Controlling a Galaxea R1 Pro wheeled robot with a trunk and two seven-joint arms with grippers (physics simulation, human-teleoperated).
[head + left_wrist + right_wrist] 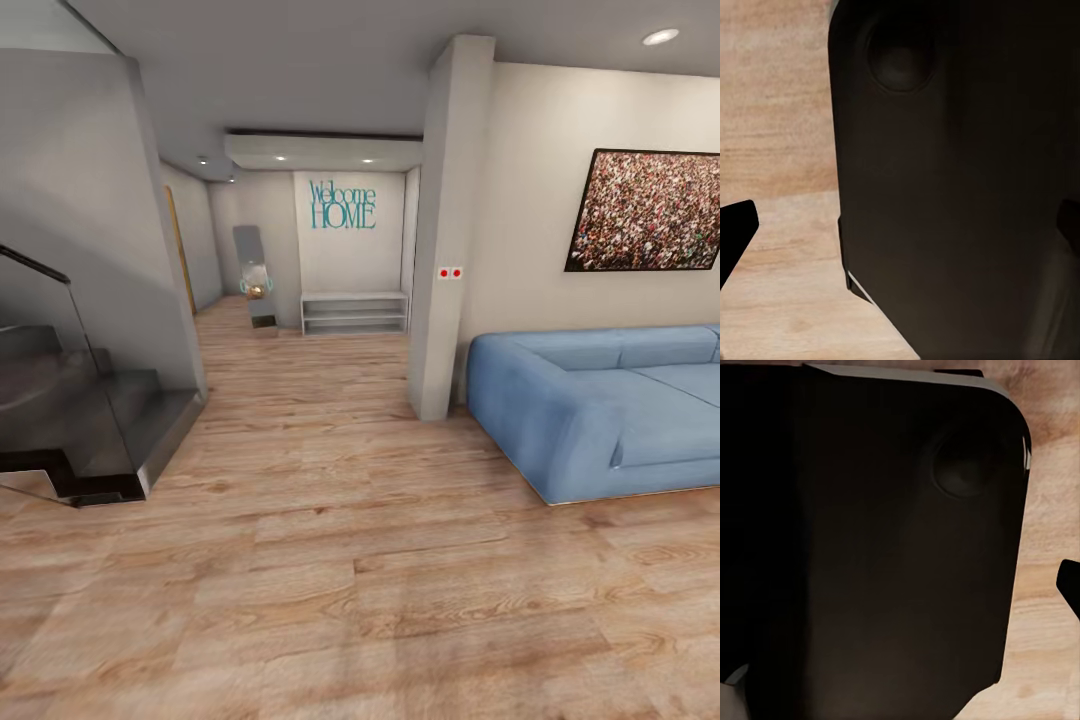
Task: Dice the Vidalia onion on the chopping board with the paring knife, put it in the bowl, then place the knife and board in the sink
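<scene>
I am in a living area with a wooden floor (330,560), away from the kitchen. The Vidalia onion, sink, chopping board, paring knife, bowl and countertop are out of view. In the left wrist view my left gripper (900,229) is open, with one dark fingertip (735,232) at each side edge and my own dark body (960,187) behind. In the right wrist view my right gripper (900,585) has a fingertip (1071,585) at the far edge, spread just as wide, over my dark body (870,547). Neither holds anything.
A blue sofa (600,410) stands at the right, below a framed picture (645,210). A grey pillar (445,240) rises beside it. Dark stairs (90,420) with a glass rail are on the left. A hallway leads ahead to a low shelf (355,312) under a "Welcome HOME" sign (342,205).
</scene>
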